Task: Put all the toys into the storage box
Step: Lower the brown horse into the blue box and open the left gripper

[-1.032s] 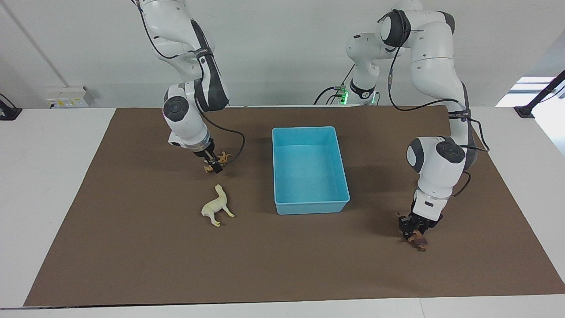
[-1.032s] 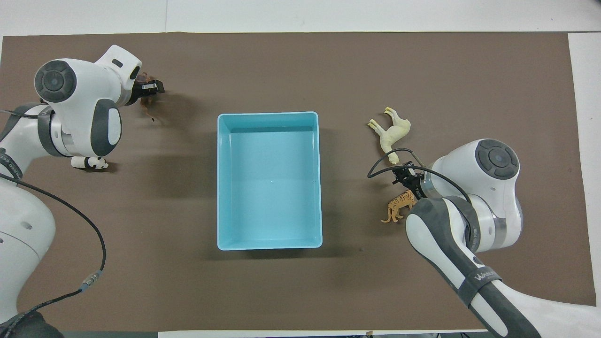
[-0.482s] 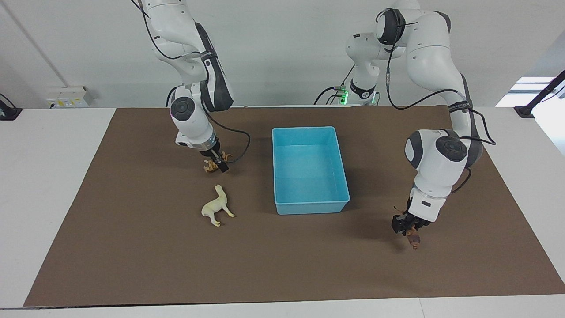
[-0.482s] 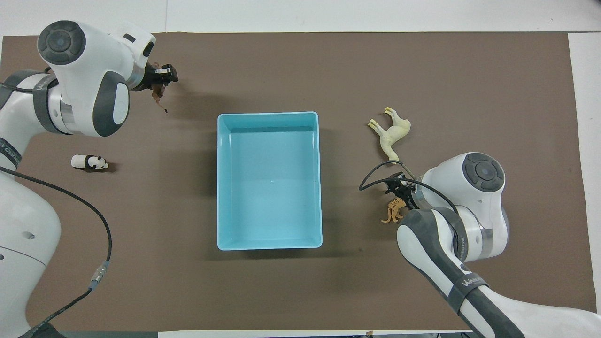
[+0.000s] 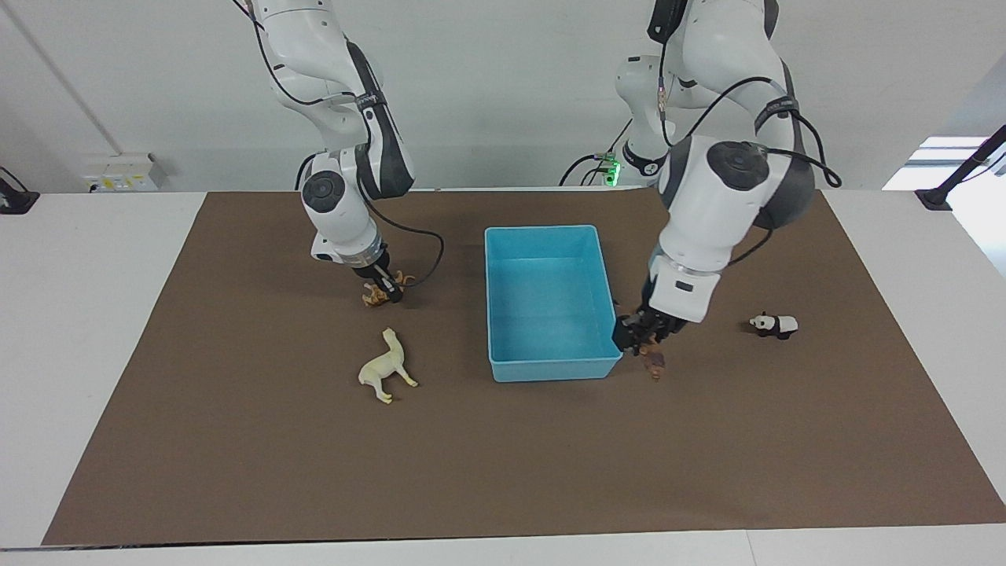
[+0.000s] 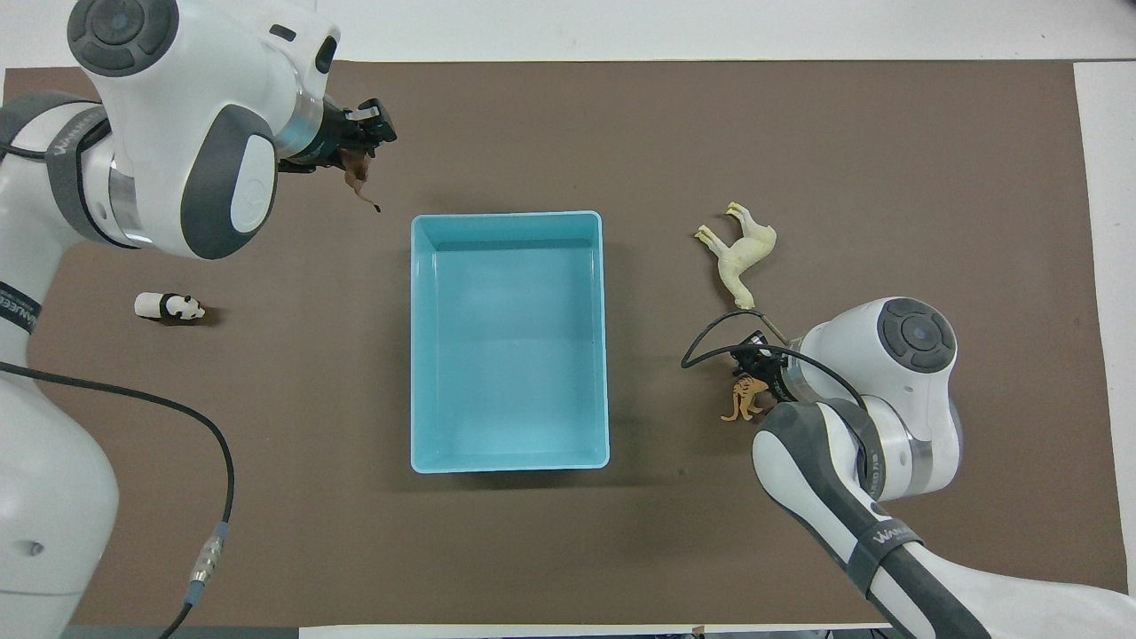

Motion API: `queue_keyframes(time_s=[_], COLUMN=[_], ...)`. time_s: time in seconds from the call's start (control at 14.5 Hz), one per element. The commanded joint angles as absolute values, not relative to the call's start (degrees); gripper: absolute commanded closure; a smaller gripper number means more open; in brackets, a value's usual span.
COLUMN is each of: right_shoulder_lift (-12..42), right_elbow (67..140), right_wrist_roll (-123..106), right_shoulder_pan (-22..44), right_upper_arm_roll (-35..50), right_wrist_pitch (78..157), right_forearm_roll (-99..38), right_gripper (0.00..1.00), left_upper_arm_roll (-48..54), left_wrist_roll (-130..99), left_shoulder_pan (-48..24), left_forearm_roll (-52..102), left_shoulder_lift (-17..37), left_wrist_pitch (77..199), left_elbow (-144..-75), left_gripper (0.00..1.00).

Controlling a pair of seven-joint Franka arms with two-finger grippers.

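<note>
Since a second ago your left gripper (image 5: 633, 334) has carried the brown lion (image 5: 651, 360) up off the mat (image 5: 503, 472) and in toward the storage box (image 5: 550, 369), uncovering the panda (image 5: 774, 324); your right gripper (image 5: 391, 292) has shifted only slightly at the tiger (image 5: 376, 295).

In the facing view, you have the left gripper clamped on the lion, which hangs in the air just beside the box's corner farthest from the robots, at the left arm's end. The panda stands on the mat, well apart from the box toward the left arm's end. The right gripper is low on the tiger, which stands on the mat; you cannot tell from here whether its fingers have closed on the toy. The cream llama (image 5: 387, 368) lies on its side farther from the robots than the tiger. No toy shows in the box.

In the overhead view, the left gripper (image 6: 368, 133) holds the lion (image 6: 356, 170) over the mat (image 6: 799, 124), short of the box rim (image 6: 506, 216). The panda (image 6: 170, 307) sits beside the box toward the left arm's end. The right gripper (image 6: 756, 362) covers the tiger's (image 6: 745, 398) upper part, and the llama (image 6: 741, 253) lies just past it, farther from the robots
</note>
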State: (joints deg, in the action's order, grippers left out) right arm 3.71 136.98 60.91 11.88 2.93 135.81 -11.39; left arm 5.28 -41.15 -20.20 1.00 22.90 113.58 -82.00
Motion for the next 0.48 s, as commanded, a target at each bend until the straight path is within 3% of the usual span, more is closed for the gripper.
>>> queue_keyframes(time_s=[0.0,0.21,0.28,0.34,0.41], right_shoulder_lift=[3.6,3.6,3.6,3.5,3.5], right_elbow=[136.0,131.0,128.8,126.8,124.6], right_wrist_roll=[58.9,58.7,58.6,58.2,57.6], right_shoulder_pan=[11.8,11.3,11.3,11.2,11.1], right_upper_arm_roll=[3.0,3.0,2.9,2.9,2.8], right_wrist_pitch=[136.5,133.0,131.0,129.0,126.7], right_forearm_roll=[-12.8,-12.8,-12.7,-12.7,-12.7], right_gripper=[1.0,1.0,1.0,1.0,1.0], left_upper_arm_roll=[4.2,4.1,4.2,4.1,4.0], left_wrist_roll=[-43.1,-43.2,-43.2,-43.2,-43.2], left_shoulder_pan=[-23.8,-26.4,-26.5,-27.0,-27.2], left_forearm_roll=[1.9,1.9,1.9,1.9,1.9], left_shoulder_lift=[18.9,15.7,15.6,15.2,15.0], left_wrist_pitch=[116.8,120.7,120.2,120.1,119.4], left_elbow=[-91.3,-99.2,-99.5,-99.9,-99.7], left_gripper=[0.61,0.47,0.34,0.03,0.0])
